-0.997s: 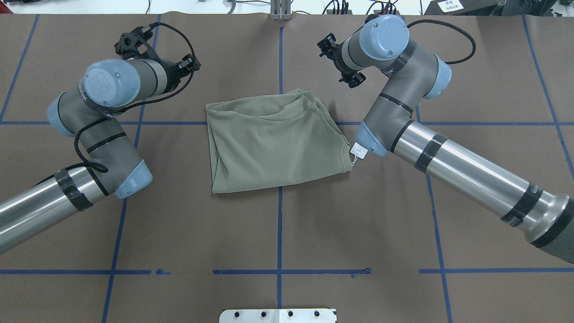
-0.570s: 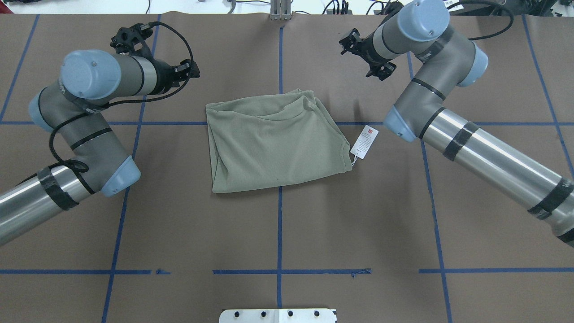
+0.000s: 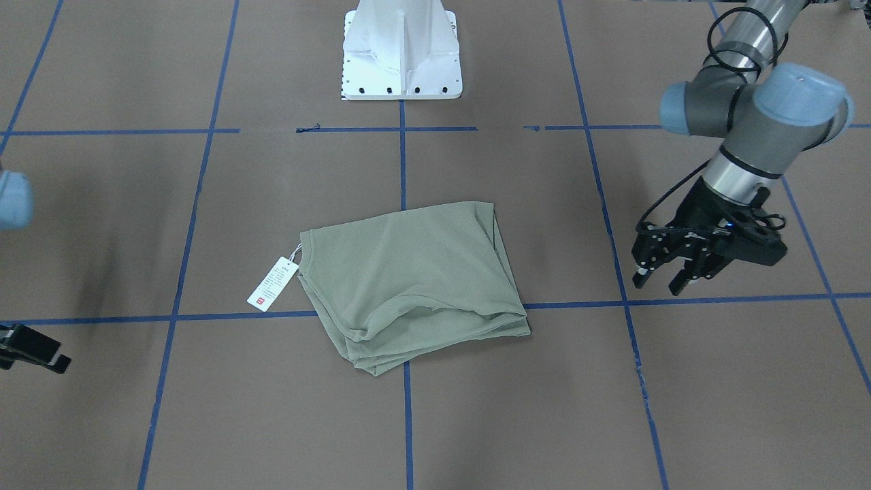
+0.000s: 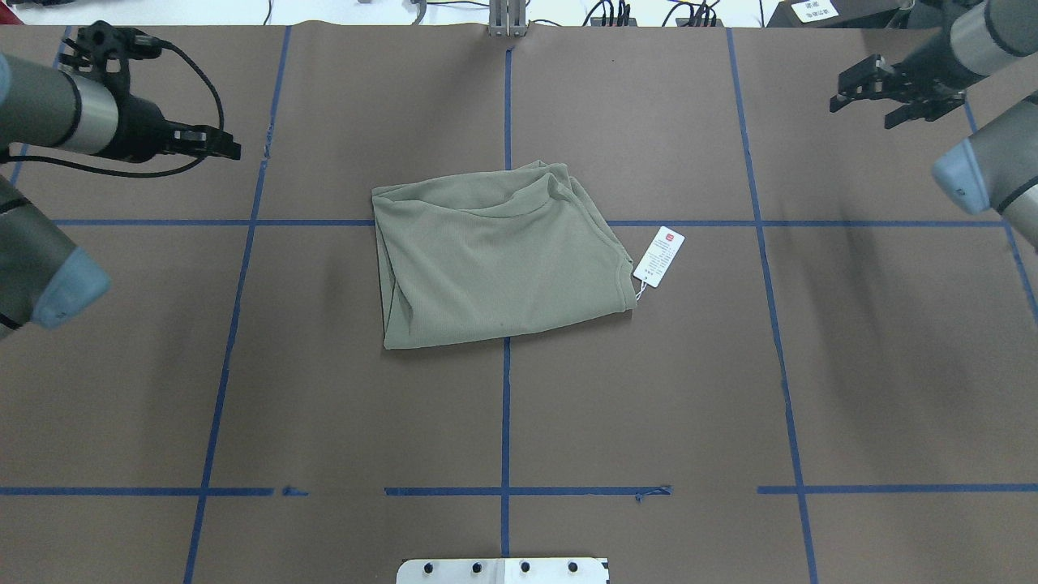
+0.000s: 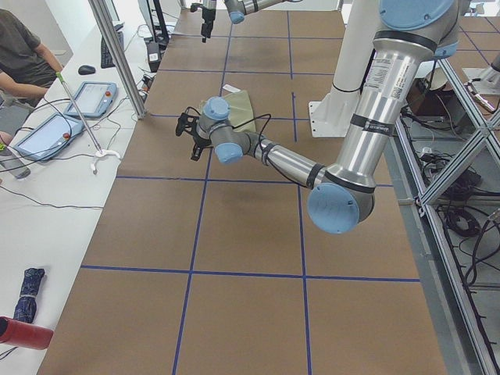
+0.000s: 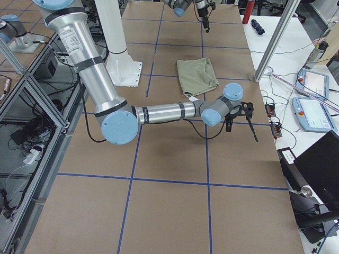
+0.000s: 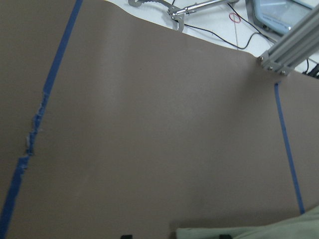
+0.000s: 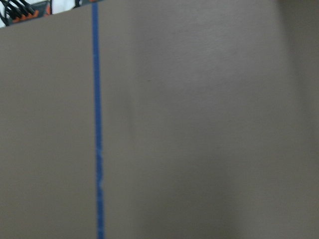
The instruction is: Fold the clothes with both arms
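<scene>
Front view, shirt: the folded green shirt [image 3: 415,282] is laid flat near the middle of the table [image 3: 680,408], over where two blue tape lines [image 3: 578,303] cross; its white hang tag [image 3: 273,284] is stuck out on the table just beside one edge.
Front view, left gripper: the left gripper [image 3: 659,282] is hung over bare table well apart from the shirt, jaws spread, nothing held.
Overhead, right gripper: the right gripper [image 4: 880,97] is seen up by the far right corner, fingers parted, nothing between them.
Overhead, room: bare table is left all round the shirt, most of it toward the near edge.
Overhead, change: both arms have been swung way outward since 0.6 s ago; shirt and tag are unmoved.
Side views: each gripper is seen near the table edge away from the robot.
Wrist views: brown cover and tape are mostly what's caught; a sliver of shirt is caught at the bottom of the left one.
</scene>
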You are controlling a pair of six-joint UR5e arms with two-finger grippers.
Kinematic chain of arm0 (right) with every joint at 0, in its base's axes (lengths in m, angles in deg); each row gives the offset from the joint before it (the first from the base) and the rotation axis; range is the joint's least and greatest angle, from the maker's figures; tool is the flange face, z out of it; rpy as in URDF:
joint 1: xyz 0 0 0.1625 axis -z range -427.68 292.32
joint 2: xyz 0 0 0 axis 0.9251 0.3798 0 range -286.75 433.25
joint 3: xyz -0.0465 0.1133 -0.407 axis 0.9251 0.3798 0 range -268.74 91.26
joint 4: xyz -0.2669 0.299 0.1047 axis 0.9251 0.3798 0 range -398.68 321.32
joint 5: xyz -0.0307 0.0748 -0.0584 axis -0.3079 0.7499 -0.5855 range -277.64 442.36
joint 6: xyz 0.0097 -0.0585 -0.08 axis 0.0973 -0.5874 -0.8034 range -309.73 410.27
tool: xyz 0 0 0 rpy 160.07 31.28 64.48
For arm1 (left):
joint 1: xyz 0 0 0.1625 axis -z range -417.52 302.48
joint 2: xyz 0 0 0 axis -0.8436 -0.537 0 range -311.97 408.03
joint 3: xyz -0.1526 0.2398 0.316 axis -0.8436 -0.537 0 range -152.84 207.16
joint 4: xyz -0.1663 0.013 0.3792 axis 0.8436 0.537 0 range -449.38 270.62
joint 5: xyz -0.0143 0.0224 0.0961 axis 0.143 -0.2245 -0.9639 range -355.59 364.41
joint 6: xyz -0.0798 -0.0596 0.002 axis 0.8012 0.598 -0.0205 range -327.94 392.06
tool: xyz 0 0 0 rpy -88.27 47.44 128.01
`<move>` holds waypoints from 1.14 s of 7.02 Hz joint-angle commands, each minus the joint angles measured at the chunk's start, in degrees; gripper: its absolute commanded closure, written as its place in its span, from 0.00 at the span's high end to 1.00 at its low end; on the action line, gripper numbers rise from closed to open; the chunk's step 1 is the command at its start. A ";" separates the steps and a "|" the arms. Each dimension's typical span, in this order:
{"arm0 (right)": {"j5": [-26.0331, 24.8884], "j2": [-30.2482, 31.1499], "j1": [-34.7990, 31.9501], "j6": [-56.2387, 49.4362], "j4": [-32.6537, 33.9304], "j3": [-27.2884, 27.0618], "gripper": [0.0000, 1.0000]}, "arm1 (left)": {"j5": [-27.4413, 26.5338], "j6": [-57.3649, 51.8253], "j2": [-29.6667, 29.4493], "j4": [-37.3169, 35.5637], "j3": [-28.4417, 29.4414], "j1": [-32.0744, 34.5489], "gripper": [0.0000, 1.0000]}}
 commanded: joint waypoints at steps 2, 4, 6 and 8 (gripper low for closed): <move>1.04 5.39 -12.04 -38.24 22.81 -2.46 1.00 | 13.83 -35.15 3.30 -18.29 0.72 18.94 0.67; 0.60 14.17 -15.32 -42.71 23.21 -8.25 1.00 | 18.60 -41.32 6.46 -22.73 1.17 26.19 0.69; 0.77 20.07 -15.85 -42.81 23.30 -13.61 1.00 | 18.18 -41.50 8.23 -22.91 0.03 27.60 1.00; 0.95 23.78 -16.73 -42.72 25.04 -19.68 1.00 | 18.09 -42.81 12.33 -26.06 -5.73 28.75 1.00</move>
